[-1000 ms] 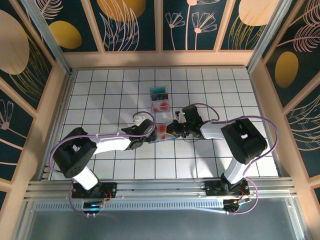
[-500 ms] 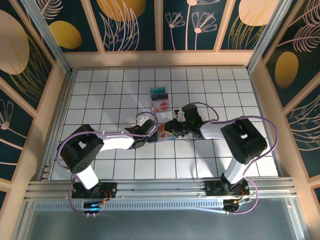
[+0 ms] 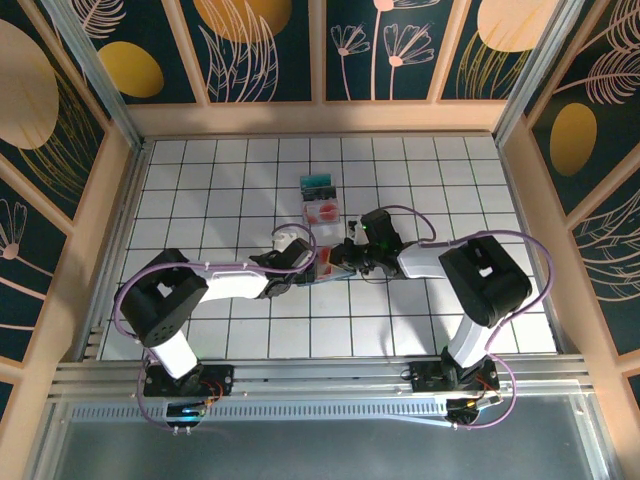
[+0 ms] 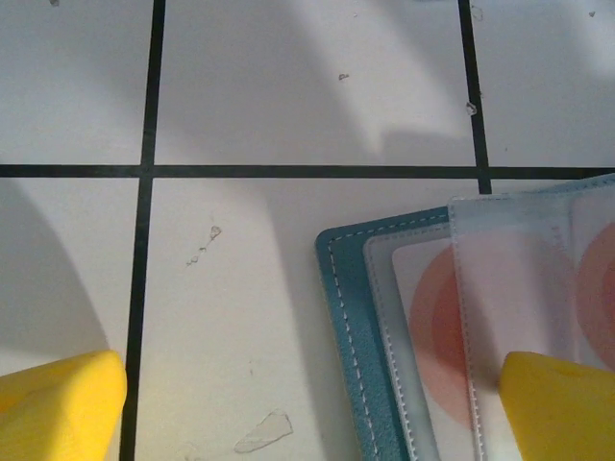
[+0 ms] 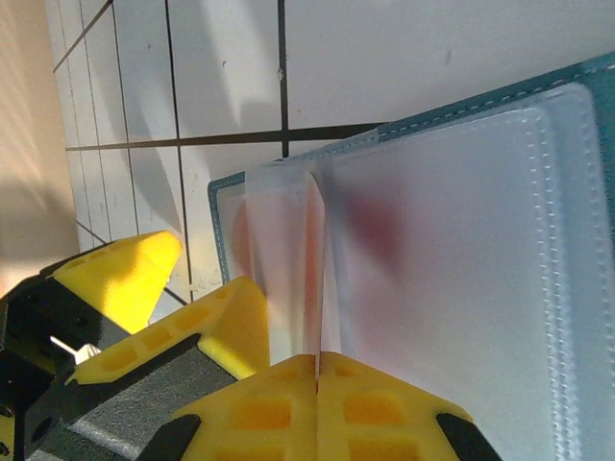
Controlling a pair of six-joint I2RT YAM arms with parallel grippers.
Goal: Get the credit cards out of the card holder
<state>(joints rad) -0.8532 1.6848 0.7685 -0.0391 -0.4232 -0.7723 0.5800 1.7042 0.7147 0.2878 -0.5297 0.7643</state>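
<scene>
The right gripper (image 5: 317, 370) is pinched tight on a thin clear flap (image 5: 283, 250) of the open card holder (image 5: 223, 216). A card may be inside that flap, but it is too blurry to be sure. The left gripper (image 4: 309, 408) is spread wide at the other side of the card holder. One yellow finger (image 4: 562, 408) is over its pockets and the other is over the bare table (image 4: 240, 96). Just past the card holder, away from the arms, lies a whitish-pink card (image 3: 323, 211), and beyond that a teal card (image 3: 318, 185).
</scene>
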